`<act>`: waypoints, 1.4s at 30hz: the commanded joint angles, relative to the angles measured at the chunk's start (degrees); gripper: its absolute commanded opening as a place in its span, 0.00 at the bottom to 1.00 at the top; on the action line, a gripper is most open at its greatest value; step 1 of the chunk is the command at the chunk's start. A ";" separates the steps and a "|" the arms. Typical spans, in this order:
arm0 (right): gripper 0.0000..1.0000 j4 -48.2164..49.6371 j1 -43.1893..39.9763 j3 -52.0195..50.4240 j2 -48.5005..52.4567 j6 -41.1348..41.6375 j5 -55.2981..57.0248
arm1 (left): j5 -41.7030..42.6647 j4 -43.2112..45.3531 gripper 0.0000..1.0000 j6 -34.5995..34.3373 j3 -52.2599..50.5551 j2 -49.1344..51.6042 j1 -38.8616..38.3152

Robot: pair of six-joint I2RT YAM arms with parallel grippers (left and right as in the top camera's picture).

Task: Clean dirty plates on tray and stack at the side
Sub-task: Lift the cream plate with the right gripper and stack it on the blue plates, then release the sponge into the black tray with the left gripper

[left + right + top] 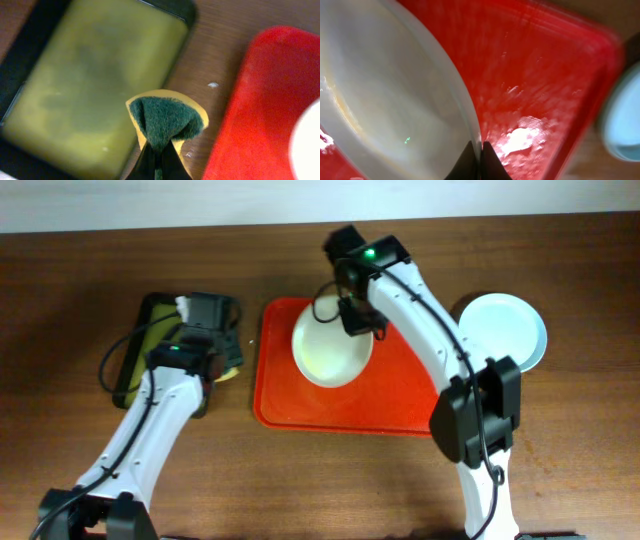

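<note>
A cream-white plate (pixel 330 345) is tilted up over the red tray (pixel 395 400). My right gripper (pixel 362 318) is shut on its rim (pixel 479 150); the right wrist view shows the plate (pixel 385 95) with a faint yellow ring and the wet tray (pixel 530 65) behind it. A pale mint-white plate (pixel 505 330) lies on the table right of the tray, and shows at the right edge of the right wrist view (pixel 622 120). My left gripper (pixel 159 167) is shut on a yellow sponge with a green scrub side (pixel 166 117), held between the dark tray and the red tray (pixel 260 110).
A smaller dark tray of yellow-green liquid (pixel 150 340) lies left of the red tray and fills the left half of the left wrist view (pixel 85 75). Brown wooden table (pixel 300 480) all round. The right arm reaches across the tray's right half.
</note>
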 commanded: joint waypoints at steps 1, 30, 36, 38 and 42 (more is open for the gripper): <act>0.04 -6.93 10.64 12.26 -0.39 -0.35 33.70 | 2.16 -4.37 0.00 0.59 0.24 -0.57 8.33; 0.04 8.92 -57.22 -11.08 -0.24 -10.54 -25.09 | 2.19 -4.72 0.00 -0.92 -0.94 -0.42 10.36; 0.20 10.56 -57.61 -13.00 -0.24 -7.74 -24.74 | 2.16 -4.52 0.00 -0.92 -0.94 -0.42 10.36; 0.36 9.22 -57.07 -13.00 -0.24 -7.69 -26.05 | 2.16 -4.13 0.00 -0.94 -0.94 -0.42 10.36; 0.66 5.53 -48.68 -12.98 -0.28 -7.69 -36.17 | 2.12 1.81 0.00 -6.05 -2.36 -0.26 10.38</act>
